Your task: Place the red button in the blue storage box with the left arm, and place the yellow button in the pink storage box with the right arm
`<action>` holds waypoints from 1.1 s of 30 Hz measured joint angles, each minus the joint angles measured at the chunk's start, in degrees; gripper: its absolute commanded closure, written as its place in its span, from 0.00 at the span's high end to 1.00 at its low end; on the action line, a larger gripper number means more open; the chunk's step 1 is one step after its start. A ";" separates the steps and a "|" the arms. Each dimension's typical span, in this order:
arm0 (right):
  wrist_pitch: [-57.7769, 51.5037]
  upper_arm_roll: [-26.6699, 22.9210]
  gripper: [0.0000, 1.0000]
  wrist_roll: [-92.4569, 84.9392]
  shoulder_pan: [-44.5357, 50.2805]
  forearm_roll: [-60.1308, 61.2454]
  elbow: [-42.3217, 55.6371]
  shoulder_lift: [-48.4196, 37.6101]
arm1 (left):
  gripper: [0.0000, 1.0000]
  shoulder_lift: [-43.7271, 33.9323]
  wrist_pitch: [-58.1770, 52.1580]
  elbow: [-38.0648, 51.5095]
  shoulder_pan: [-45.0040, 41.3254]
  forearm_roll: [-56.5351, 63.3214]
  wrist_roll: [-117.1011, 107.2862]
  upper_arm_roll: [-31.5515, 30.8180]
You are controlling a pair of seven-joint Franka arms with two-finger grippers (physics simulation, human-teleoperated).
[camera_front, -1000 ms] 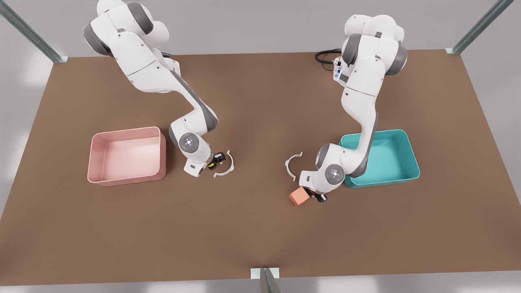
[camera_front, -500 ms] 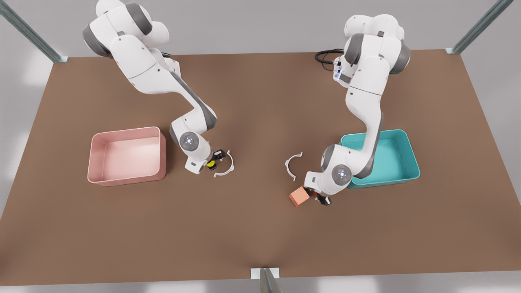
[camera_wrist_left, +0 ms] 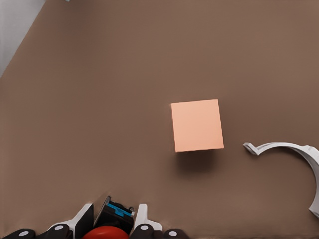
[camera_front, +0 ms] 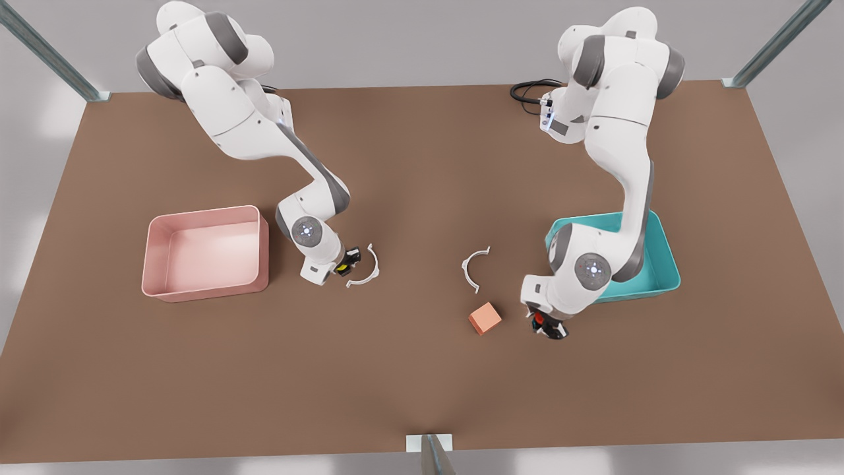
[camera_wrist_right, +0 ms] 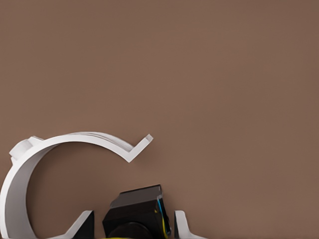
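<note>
Clamped in the left gripper point(camera_front: 546, 328), the tiny red-capped button point(camera_front: 539, 320) is unboxed, as is the yellow-capped button point(camera_front: 342, 269) between the right gripper's open fingers; both trays are unfilled.

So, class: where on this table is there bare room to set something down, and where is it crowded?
Free: the table strip along its near edge, and the middle between both arms. Crowded: around the orange cube, the white clips and both storage boxes.

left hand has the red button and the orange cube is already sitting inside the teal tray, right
Not quite. The left hand does hold the small red button on its black base, but the salmon-orange cube sits on the brown table, outside the teal-blue plastic tray. The front view shows this.
</note>
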 measured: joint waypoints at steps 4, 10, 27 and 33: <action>0.24 0.05 0.49 -0.35 -0.07 0.17 0.18 -0.16 | 0.54 -5.32 -2.72 -5.16 4.05 0.08 2.49 0.15; 0.13 0.42 0.49 -0.70 -1.44 0.26 0.51 -5.00 | 0.53 -17.24 -4.28 -21.02 4.86 0.52 7.15 2.49; -14.83 0.78 0.40 -4.29 -21.14 0.91 -8.34 -21.66 | 1.00 -20.46 -9.45 -21.20 1.55 2.82 14.44 6.01; -17.38 0.89 0.43 -8.95 -30.35 1.05 -12.84 -24.59 | 1.00 -23.36 -17.39 -2.78 -0.60 0.12 -1.47 8.42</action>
